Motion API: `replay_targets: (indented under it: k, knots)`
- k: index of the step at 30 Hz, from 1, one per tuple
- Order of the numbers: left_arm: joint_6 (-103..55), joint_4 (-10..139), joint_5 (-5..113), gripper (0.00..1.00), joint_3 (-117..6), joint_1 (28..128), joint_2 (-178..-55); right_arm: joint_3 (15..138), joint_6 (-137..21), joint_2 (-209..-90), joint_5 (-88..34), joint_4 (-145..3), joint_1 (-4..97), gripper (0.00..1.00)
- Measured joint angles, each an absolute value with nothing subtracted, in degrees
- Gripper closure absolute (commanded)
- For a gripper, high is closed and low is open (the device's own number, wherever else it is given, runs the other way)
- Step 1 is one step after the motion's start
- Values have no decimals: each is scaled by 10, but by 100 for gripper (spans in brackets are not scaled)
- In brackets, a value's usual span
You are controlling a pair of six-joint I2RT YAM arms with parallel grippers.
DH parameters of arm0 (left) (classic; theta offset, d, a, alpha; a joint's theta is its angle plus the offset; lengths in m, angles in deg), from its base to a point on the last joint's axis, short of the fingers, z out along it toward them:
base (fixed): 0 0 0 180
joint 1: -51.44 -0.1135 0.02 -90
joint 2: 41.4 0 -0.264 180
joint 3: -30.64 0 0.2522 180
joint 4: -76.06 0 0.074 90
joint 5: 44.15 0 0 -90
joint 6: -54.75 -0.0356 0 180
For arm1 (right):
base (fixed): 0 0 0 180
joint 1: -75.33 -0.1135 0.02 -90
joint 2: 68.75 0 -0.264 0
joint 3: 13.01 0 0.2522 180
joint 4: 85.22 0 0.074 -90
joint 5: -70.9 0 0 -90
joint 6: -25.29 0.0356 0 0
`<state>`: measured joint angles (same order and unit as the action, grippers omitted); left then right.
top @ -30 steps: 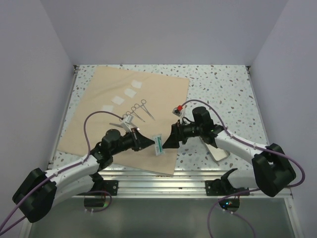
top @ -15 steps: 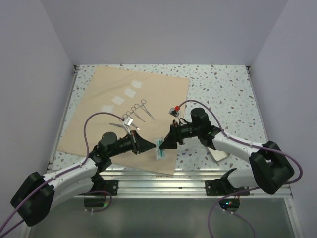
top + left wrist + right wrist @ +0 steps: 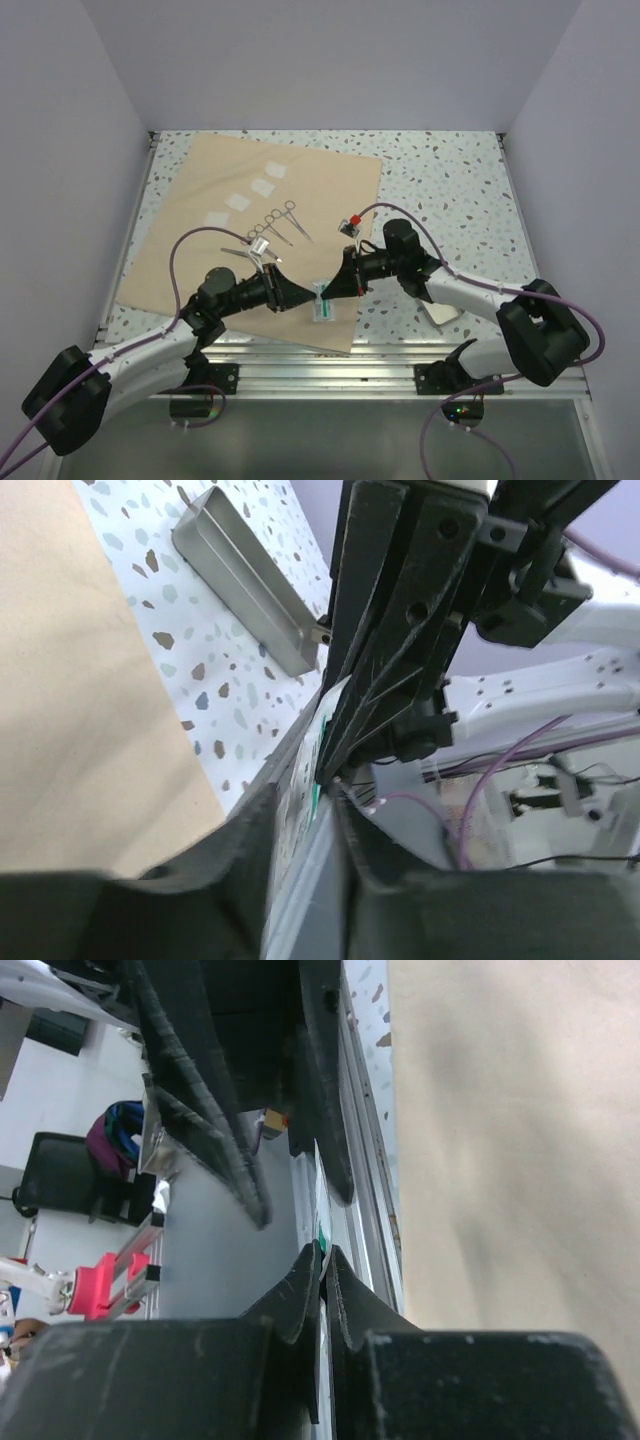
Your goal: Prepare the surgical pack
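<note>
Handover: right gripper (image 3: 334,291) is clamping the packet (image 3: 322,299); left gripper (image 3: 305,298) jaws are standing slightly apart around it. Best: left backing straight off, right holding firm above the wrap (image 3: 200,200).

Left pincer (image 3: 301,299) slightly parted, right pincer (image 3: 329,290) pinched closed, facing each other, nearly touching

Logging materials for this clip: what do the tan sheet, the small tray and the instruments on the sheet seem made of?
Tan sheet: matte, paper-like wrap, probably; flat beige, no sheen.
Tray: bare metal, likely steel; dull grey gleam, thin upright walls.
Instruments: apparently polished metal; silvery, ring handles, though small in view.
</note>
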<state>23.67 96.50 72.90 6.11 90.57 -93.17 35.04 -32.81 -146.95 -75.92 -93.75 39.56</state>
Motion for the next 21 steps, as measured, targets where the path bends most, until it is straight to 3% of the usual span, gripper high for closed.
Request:
replay_targets:
  k: [1,3,5,13,17,21]
  knots:
    - [238,963,728,32,63,905,-930,350,-329,-1471,-758,-937,395,100]
    - [234,943,723,16,64,906,-916,352,-338,-1471,-752,-917,394,100]
    - [228,907,704,10,61,906,-897,364,-357,-1471,-726,-865,393,100]
    - [131,589,526,7,-110,904,-889,548,-461,-1479,-449,-483,392,100]
    - [99,518,478,7,-161,904,-888,693,-489,-1543,-249,-303,393,100]
    - [88,466,489,7,-169,904,-890,757,-500,-1609,-86,-181,408,100]
